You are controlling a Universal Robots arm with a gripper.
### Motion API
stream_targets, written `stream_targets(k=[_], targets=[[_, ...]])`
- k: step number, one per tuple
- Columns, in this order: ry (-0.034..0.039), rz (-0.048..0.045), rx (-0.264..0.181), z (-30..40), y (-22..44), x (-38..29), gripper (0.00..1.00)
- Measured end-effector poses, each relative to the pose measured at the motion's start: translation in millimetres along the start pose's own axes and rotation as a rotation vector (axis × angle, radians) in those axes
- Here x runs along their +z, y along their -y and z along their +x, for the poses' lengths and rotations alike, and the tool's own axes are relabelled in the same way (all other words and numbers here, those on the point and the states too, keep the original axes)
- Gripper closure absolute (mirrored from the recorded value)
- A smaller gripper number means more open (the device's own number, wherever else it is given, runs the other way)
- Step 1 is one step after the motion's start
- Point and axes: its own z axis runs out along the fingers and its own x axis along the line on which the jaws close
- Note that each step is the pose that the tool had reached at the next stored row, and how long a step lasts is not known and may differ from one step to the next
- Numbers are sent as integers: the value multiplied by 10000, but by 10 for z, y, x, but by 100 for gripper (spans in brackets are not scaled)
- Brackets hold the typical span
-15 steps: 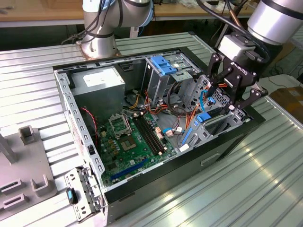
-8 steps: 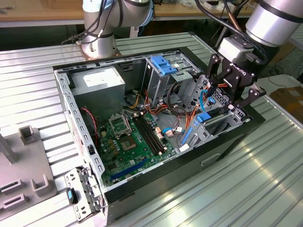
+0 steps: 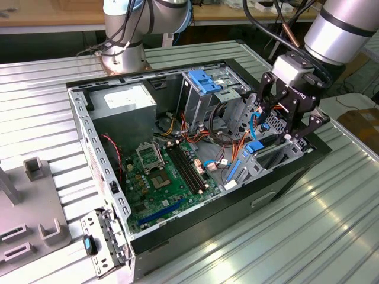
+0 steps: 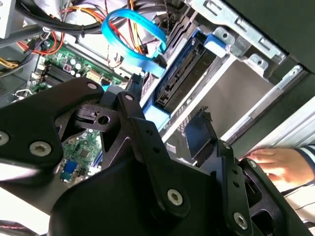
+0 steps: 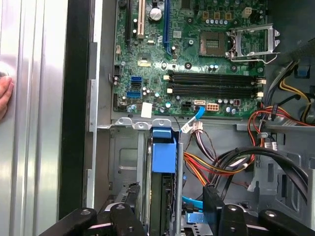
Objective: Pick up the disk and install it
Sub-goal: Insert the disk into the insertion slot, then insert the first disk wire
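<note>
Straight below the gripper (image 3: 283, 127), in the drive cage (image 5: 123, 157) at the end of the open computer case (image 3: 195, 228), the disk (image 5: 163, 152) stands on its thin edge. Its long axis runs away from the motherboard (image 5: 197, 59), square to the black memory slots (image 5: 216, 83). The end with the bright blue tab points at the board, and the other end runs in under the gripper. In the second wrist view the disk (image 4: 179, 73) shows a dark flat side, edged by the blue plastic carrier and sitting down between the grey metal walls of the cage.

The gripper is partly open and released, its two black fingers (image 5: 123, 219) straddling the disk, one on each side. One finger sits just beside the carrier and the other stands clearly apart from it. I can't tell whether either pad touches the frame, but the grip isn't closed on it.

A thin blue cable (image 4: 133, 34) loops just beyond the gripper, over the board side of the cage. Outside the case, off to the gripper's side, a person's hand (image 4: 273, 164) lies on the ribbed metal surface (image 3: 331, 225) that carries the case.
</note>
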Motion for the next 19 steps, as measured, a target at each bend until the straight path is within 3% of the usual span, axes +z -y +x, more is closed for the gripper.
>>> stream_targets(k=[14, 17, 19], targets=[[2, 0, 0, 0, 1, 7, 38], [4, 0, -2, -5, 104, 3, 38], [2, 0, 0, -51, 110, 2, 38]])
